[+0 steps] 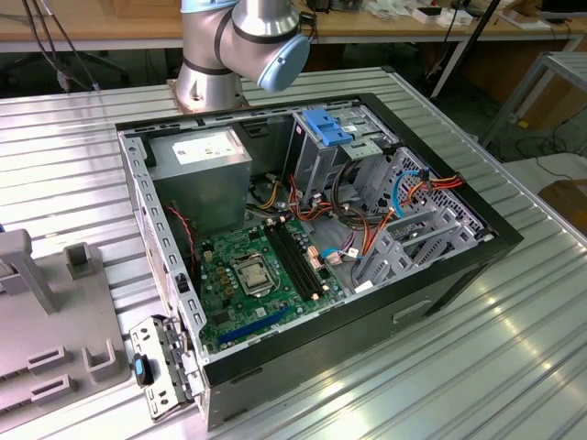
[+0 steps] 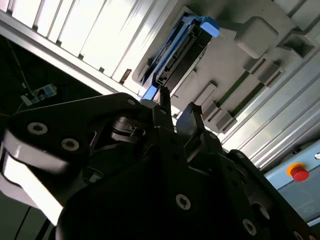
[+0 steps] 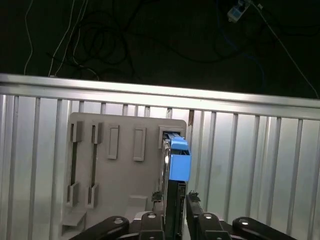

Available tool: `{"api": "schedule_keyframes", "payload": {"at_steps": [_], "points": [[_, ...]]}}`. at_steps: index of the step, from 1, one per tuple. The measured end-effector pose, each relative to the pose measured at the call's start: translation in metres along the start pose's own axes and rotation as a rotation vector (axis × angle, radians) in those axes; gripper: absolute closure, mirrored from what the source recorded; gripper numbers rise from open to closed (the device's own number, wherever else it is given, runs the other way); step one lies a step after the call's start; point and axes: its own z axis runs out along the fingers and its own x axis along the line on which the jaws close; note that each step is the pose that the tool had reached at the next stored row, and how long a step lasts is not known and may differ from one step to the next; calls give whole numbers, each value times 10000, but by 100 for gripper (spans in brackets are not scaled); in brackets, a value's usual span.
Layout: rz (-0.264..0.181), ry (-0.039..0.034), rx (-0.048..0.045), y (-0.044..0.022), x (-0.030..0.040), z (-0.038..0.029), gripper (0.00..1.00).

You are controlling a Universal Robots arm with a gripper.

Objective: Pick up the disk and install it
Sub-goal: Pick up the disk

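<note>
The flat dark metal disk with blue plastic rails (image 3: 179, 165) (image 2: 182, 47) stood on its edge in a slot of the grey plastic holder block (image 3: 125, 175) (image 2: 235, 65), which rested on the ribbed aluminium table (image 3: 250, 150). In both wrist views the black gripper (image 3: 175, 212) (image 2: 177, 107) was at the disk's near end, jaws spread, one finger on each side of it. Whether the pads touched the disk could not be determined. In the exterior view, the open black computer case (image 1: 440, 275) lay beside the silver arm base (image 1: 211, 82).
</note>
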Motion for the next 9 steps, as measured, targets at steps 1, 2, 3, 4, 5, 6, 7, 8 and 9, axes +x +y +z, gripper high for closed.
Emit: {"api": "schedule_keyframes", "payload": {"at_steps": [1,2,3,4,5,6,7,8,9], "points": [[-1,1,0,0,0,6,64],[-1,1,0,0,0,11,58],[-1,1,1,1,0,15,58],[0,1,0,1,0,19,52],[0,1,0,1,0,22,52],[0,0,2,3,1,26,52],[1,0,1,5,1,30,52],[0,0,3,8,1,34,52],[-1,-1,4,13,1,38,52]]}}
